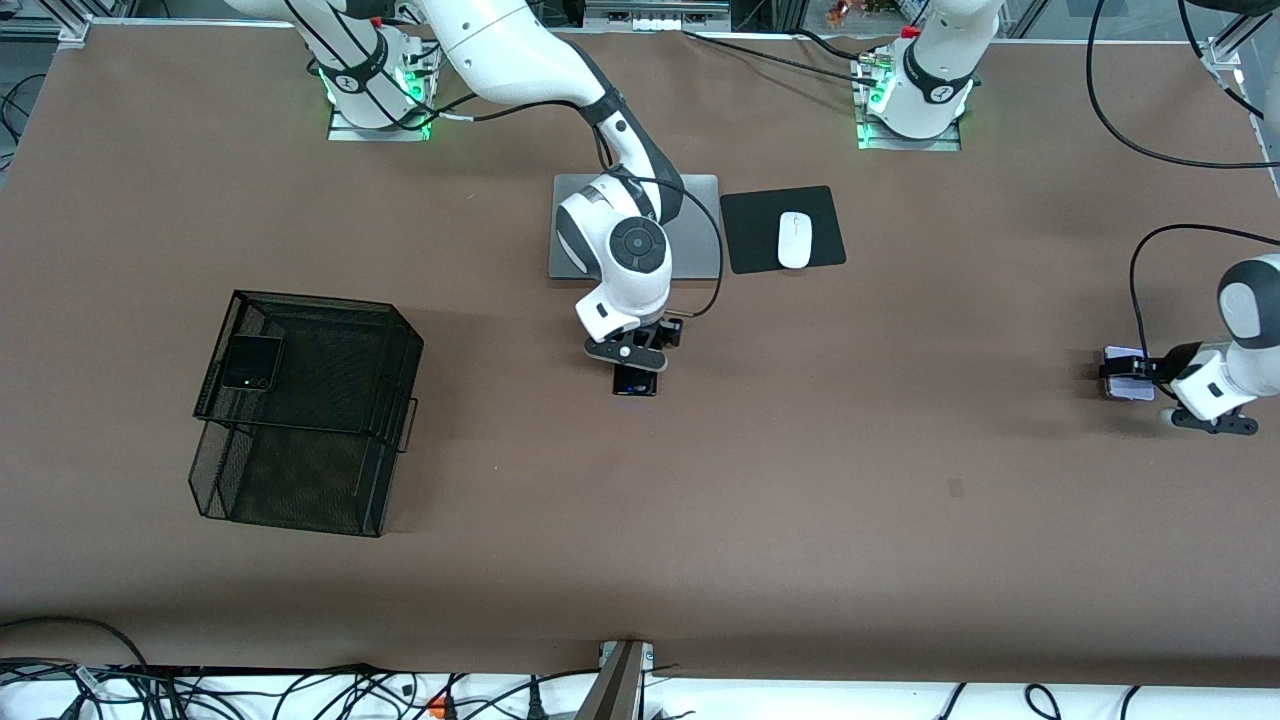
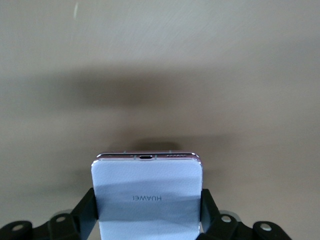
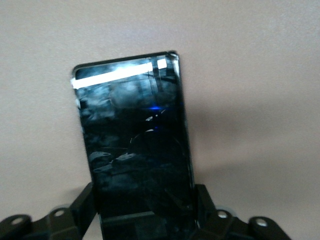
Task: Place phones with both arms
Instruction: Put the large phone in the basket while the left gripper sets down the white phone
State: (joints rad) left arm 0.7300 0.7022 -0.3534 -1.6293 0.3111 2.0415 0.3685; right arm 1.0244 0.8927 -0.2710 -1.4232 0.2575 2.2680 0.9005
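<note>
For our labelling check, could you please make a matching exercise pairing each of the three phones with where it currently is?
Things:
1. small black flip phone
2. long black phone
3. white-pink phone

Places:
A. in the left end effector
B. on the black wire basket
C. in the right end effector

Pairs: 1-B, 2-C, 3-A

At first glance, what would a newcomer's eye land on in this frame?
First, the right arm's hand at mid-table, nearer the front camera than the grey laptop, clamped on the long black phone. Next, the left hand at its own arm's end of the table, gripping the white-pink flip phone. Then the black mesh basket toward the right arm's end, with the black flip phone on top.
</note>
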